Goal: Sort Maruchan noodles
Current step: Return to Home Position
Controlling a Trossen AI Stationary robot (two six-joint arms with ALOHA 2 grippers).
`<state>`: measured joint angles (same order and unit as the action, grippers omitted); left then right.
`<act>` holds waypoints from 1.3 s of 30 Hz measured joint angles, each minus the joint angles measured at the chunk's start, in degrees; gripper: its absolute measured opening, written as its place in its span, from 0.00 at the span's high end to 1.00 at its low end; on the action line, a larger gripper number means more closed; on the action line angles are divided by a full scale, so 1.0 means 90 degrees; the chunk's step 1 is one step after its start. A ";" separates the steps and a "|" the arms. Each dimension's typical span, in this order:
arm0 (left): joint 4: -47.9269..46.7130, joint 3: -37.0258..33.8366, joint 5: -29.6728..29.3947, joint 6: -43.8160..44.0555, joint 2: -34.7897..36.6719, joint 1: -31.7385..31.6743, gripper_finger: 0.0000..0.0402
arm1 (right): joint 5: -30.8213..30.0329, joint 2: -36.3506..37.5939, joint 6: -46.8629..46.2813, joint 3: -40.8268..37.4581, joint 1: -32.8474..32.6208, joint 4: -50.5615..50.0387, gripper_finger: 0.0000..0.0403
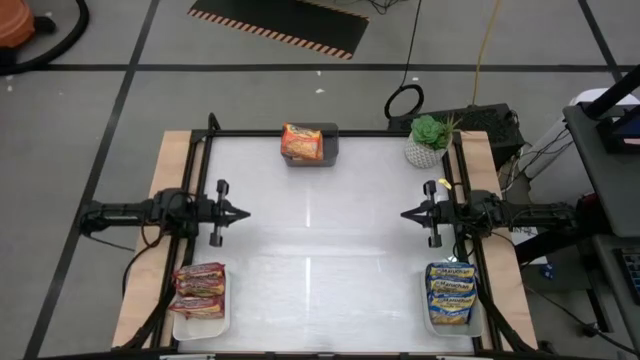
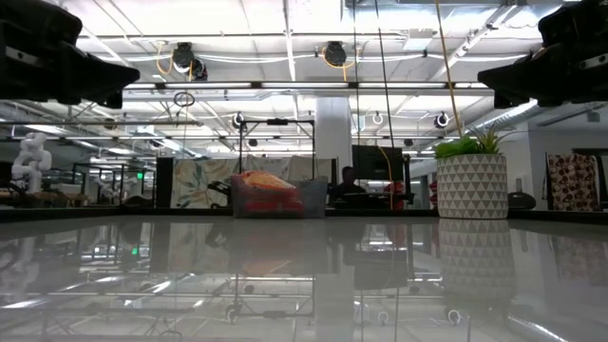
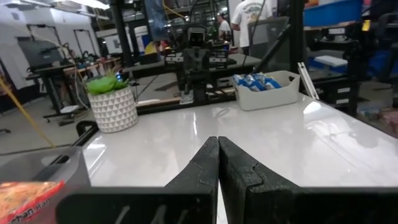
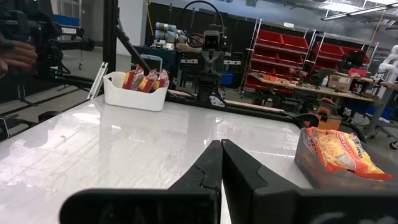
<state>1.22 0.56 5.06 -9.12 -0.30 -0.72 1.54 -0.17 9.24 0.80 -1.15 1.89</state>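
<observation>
At the table's left edge the left gripper (image 1: 243,212) hangs over the white top with its fingers pressed together on nothing, tips aimed at the centre. Near it, in the left white tray (image 1: 200,325) at the near left corner, lie the red packets (image 1: 199,290) of Maruchan noodles, glossy maroon with yellow noodles pictured, overlapping one another along the tray with their long sides running across the table. At the far edge, mid-table, the orange packets (image 1: 301,142) lie in the left part of the grey bin (image 1: 332,145), face up and slightly askew; their long axis cannot be told. On the right, the right gripper (image 1: 405,214) mirrors its partner, fingers closed and empty, tips facing centre. In the right white tray (image 1: 428,322) at the near right corner, the blue-and-yellow packets (image 1: 450,293) lie shingled the same way, long sides across the table. A potted plant (image 1: 430,140) stands at the far right corner.
</observation>
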 joint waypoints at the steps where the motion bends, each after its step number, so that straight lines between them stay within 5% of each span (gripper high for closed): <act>1: 0.0001 0.0000 -0.0006 -0.0036 0.0000 0.0027 0.99 | 0.0000 0.0000 -0.0001 0.0000 -0.0001 0.0001 1.00; 39: -0.0001 0.0000 -0.0068 0.0116 -0.0007 0.0048 0.99 | 0.0000 -0.0001 -0.0001 0.0000 -0.0002 0.0002 1.00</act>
<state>1.21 0.56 4.45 -8.08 -0.36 -0.30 1.54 -0.19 9.23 0.80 -1.17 1.91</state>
